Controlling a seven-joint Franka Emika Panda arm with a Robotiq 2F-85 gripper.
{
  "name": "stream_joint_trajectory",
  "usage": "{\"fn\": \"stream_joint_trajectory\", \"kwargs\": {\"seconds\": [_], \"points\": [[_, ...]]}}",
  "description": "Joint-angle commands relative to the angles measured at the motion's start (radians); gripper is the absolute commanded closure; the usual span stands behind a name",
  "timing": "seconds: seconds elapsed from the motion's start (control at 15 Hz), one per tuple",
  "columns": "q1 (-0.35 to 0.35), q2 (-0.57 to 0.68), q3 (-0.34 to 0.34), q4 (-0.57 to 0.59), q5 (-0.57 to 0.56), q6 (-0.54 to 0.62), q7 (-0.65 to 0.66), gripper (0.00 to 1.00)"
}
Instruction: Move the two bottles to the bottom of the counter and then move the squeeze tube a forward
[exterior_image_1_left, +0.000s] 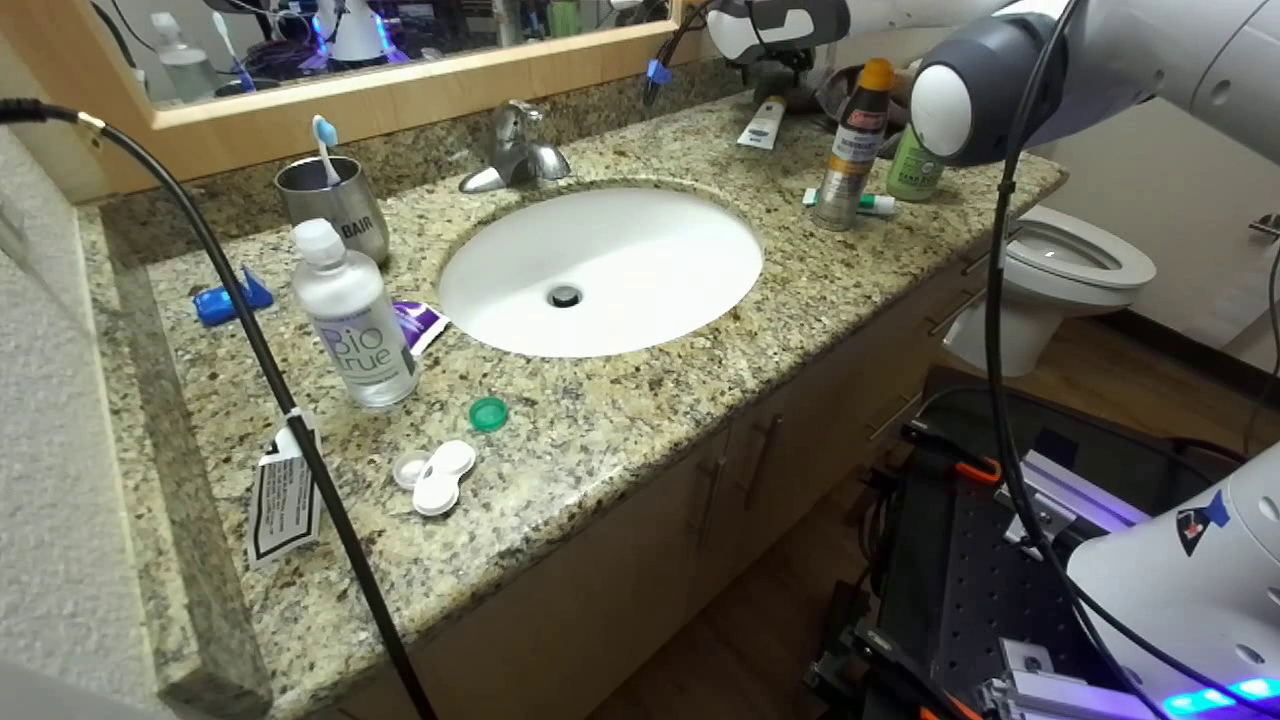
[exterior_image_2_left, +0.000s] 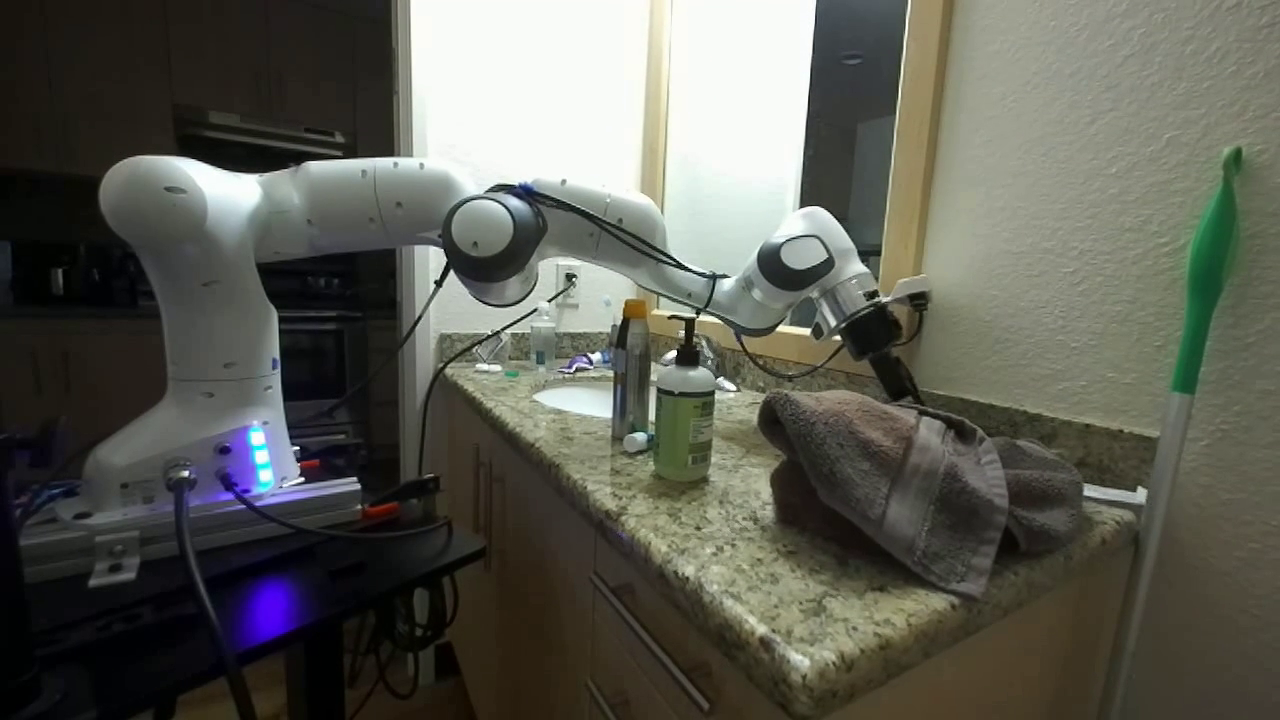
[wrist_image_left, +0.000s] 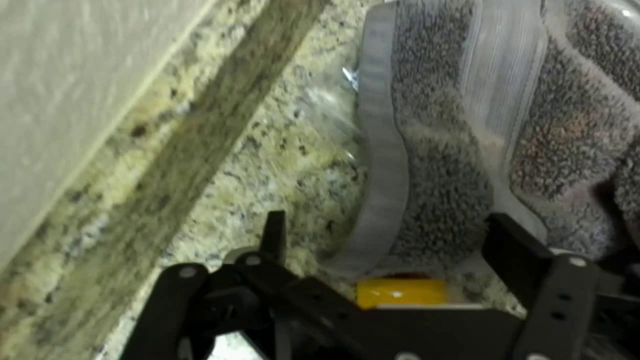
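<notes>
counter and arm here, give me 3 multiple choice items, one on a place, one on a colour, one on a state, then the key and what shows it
1. Where is the toothbrush?
A. in the sink
B. in the metal cup
C. on the towel

2. What colour is the cap of the slim bottle?
A. orange
B. white
C. purple

3. What state is the tool in?
A. gripping the slim bottle
B. fully shut
C. open

1: B, its head sticks up above the cup's rim in an exterior view.
2: A, the cap looks orange in both exterior views.
3: C, the fingers stand well apart in the wrist view.
</notes>
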Motion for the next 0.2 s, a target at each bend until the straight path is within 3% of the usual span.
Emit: {"fn": "stream_joint_trajectory", "kwargs": {"seconds": [0.0,0.13], "points": [[0.0,-0.017,-0.006,-0.031,-0.001,0.056,0.019,0.0],[-0.008,0.001,-0.005,-0.001,0.0,0.052,0.018,0.0]]}}
